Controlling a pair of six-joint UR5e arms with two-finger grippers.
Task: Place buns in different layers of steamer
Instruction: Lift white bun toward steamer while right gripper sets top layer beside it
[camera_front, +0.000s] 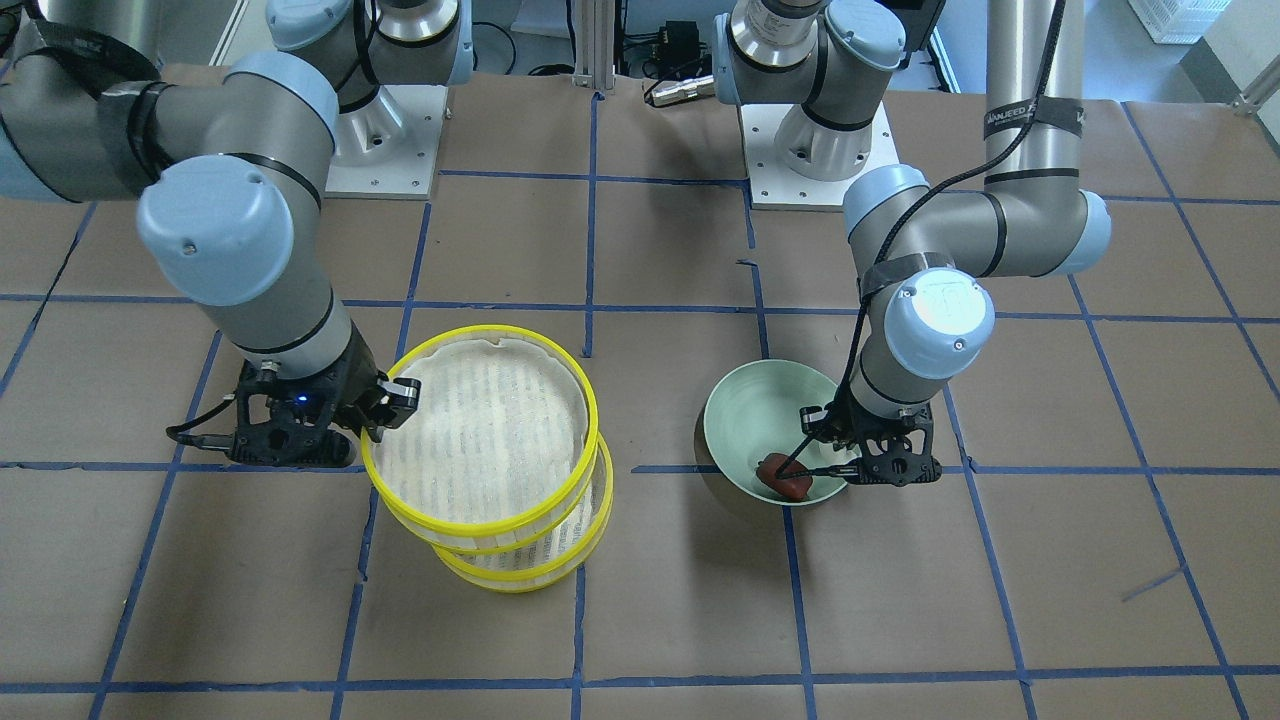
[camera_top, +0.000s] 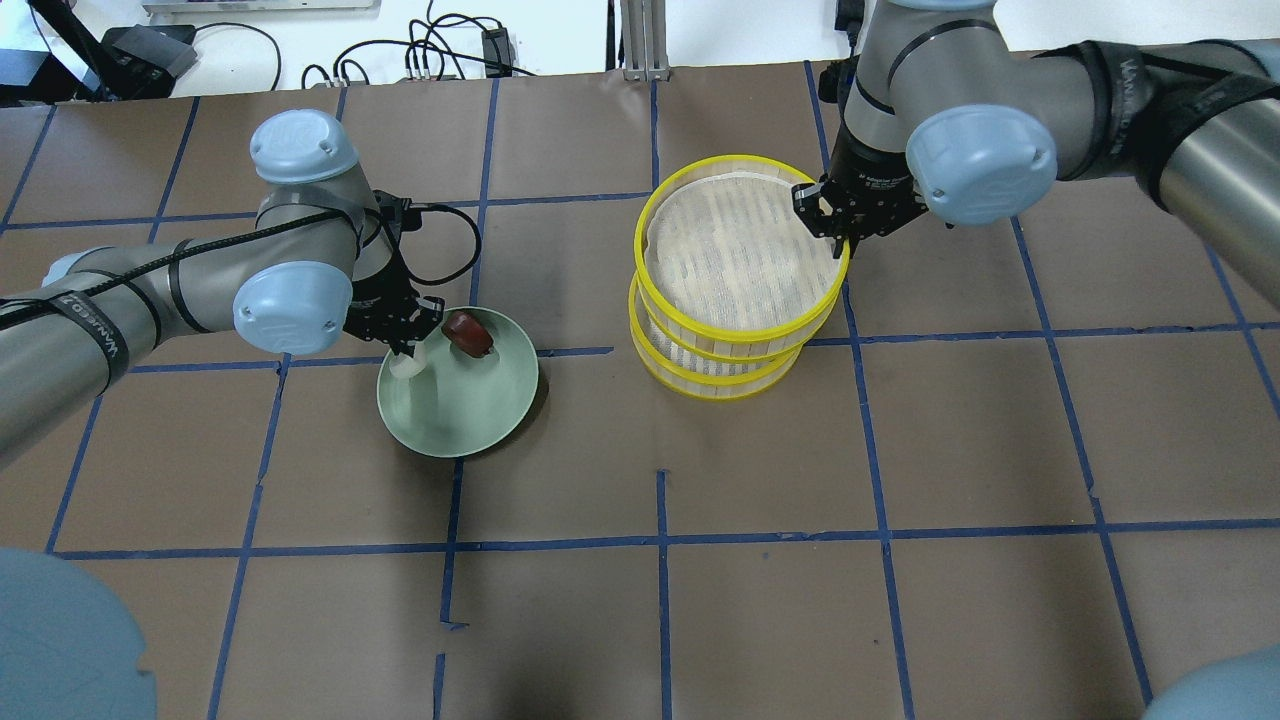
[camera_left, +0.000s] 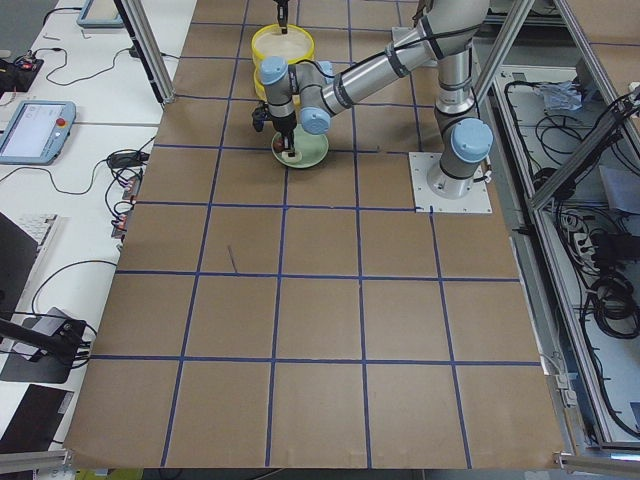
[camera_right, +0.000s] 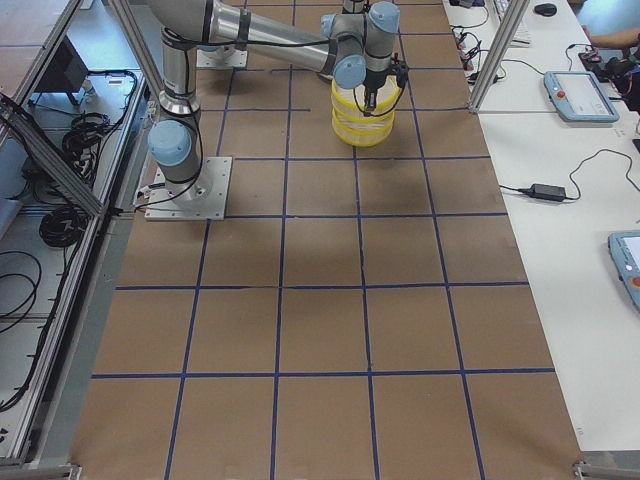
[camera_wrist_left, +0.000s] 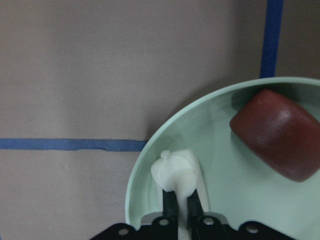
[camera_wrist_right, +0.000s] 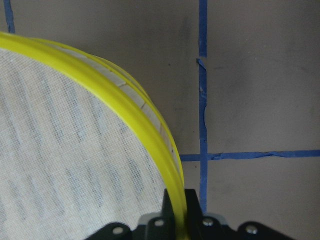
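**Yellow tray held by its rim, white bun pinched in the bowl**

Yellow hoops with whitish striped woven floors make up the steamer (camera_front: 520, 560), which stands on the brown paper table (camera_top: 800, 500). The right gripper (camera_wrist_right: 178, 200) is closed on the thin rim of the top tray (camera_top: 740, 250), with one finger inside the hoop and one outside. This tray is held up in the air, shifted to one side over the lower tray, and looks a little tilted. I judge that the grip on the rim is meant to lift it away, so that a lower layer becomes free for a bun. Its own floor carries no bun.

The left gripper (camera_wrist_left: 181, 197) is down at the edge of the pale green bowl (camera_wrist_left: 235, 195), well apart from the steamer. Its two black fingers squeeze the white bun (camera_wrist_left: 175, 172) from both sides. This bun is small, matt and rounded, with a little knob on top. The reddish-brown bun (camera_wrist_left: 275, 134) lies loose in the same bowl, near the white one but not touching it or the fingers. It is a smooth block with soft corners. The bowl is glossy and its wall slopes, so I think the loose bun may slide if the bowl is pushed.
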